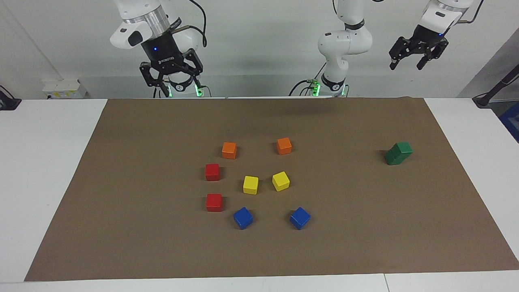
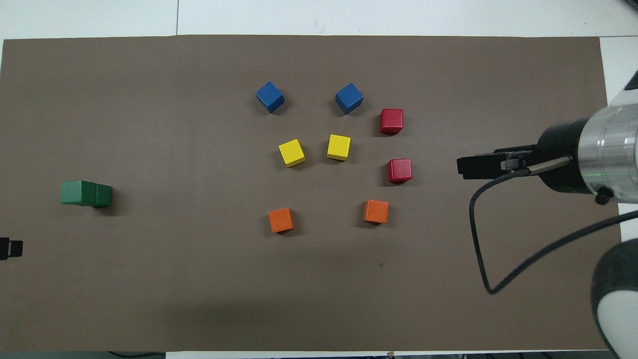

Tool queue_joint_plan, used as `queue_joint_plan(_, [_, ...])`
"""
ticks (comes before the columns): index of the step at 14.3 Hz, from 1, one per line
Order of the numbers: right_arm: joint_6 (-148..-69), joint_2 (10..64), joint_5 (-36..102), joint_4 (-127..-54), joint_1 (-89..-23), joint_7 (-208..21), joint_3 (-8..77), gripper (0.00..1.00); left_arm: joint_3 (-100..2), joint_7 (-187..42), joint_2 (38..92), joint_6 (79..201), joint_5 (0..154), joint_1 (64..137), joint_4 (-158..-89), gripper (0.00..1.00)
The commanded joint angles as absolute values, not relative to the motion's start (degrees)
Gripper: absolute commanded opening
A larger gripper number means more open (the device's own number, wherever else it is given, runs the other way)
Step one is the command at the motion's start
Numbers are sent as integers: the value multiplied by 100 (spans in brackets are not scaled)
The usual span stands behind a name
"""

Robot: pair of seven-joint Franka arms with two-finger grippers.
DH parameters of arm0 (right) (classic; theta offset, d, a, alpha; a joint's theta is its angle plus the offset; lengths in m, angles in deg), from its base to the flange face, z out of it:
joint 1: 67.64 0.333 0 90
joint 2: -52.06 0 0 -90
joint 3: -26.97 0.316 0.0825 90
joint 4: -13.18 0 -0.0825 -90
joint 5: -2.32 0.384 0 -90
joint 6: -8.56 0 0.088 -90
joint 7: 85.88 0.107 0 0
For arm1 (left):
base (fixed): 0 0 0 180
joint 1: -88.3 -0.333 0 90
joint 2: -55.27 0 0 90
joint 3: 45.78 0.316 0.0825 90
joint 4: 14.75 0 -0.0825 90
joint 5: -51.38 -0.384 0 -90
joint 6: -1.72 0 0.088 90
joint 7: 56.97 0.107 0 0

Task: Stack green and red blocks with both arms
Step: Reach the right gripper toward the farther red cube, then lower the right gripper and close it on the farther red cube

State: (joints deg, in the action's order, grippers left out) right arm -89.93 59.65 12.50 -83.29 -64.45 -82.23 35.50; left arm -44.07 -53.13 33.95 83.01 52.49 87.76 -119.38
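The green blocks (image 1: pixel 399 153) already sit stacked toward the left arm's end, so the left gripper (image 1: pixel 406 64) waits raised, fingers apart — the right gripper (image 1: pixel 175 86) (likewise spread, empty) hangs high, the two red blocks (image 1: pixel 212 172) unstacked on the mat.

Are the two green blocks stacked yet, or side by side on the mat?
Stacked, one squarely on the other. In the facing view the upper green block sits on the lower green block, with no overhang. No pincer is near them.

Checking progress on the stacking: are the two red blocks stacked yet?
No, the two red blocks lie apart on the brown mat.
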Motion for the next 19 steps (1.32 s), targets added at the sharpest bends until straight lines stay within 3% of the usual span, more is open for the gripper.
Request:
queue_joint_plan(1, [-9435,5428,1015,-8385,-6474,-8308,3585,99,-4438,-5363,3286,8241,5191,8751,-11987,100])
queue_joint_plan(6, [-10235,4417,197,-8175,-6299,-8000,3629,97,-4438,-5363,3286,8241,5191,8751,-11978,100])
queue_joint_plan(9, [-10332,3705,-216,-7762,-6133,-7903,3620,97,-4438,-5363,3286,8241,5191,8751,-11978,100])
queue_joint_plan(19, [-11501,2368,-498,-7647,-6000,-7481,3629,97,-4438,-5363,3277,8241,5191,8751,-11978,100])
